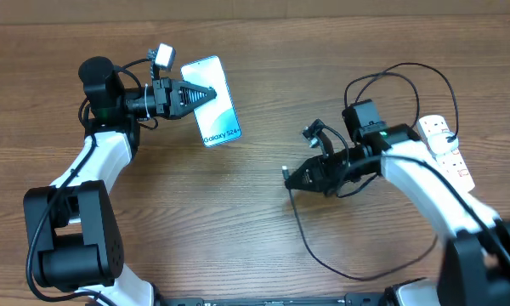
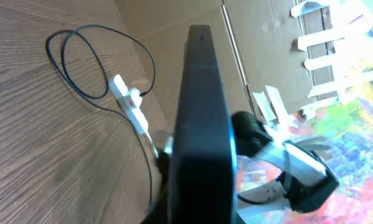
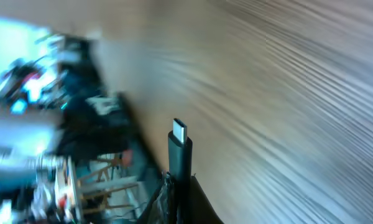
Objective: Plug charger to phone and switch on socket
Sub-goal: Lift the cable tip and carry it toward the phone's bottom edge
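Note:
The phone [image 1: 214, 102], light blue screen reading "Galaxy S24", is held off the table at upper left with my left gripper [image 1: 206, 94] shut on its left edge. In the left wrist view the phone [image 2: 202, 118] shows edge-on as a dark slab. My right gripper [image 1: 291, 180] is shut on the charger's plug [image 3: 179, 152], whose metal tip sticks up past the fingers. The charger cable [image 1: 323, 255] trails down over the table and loops back up toward the socket [image 1: 446, 149], a white power strip at the right edge. The socket [image 2: 129, 102] also shows in the left wrist view.
The black cable loops [image 1: 399, 81] above the right arm near the socket. A cardboard wall [image 2: 261, 50] stands behind the table in the left wrist view. Both arm bases sit at the near edge.

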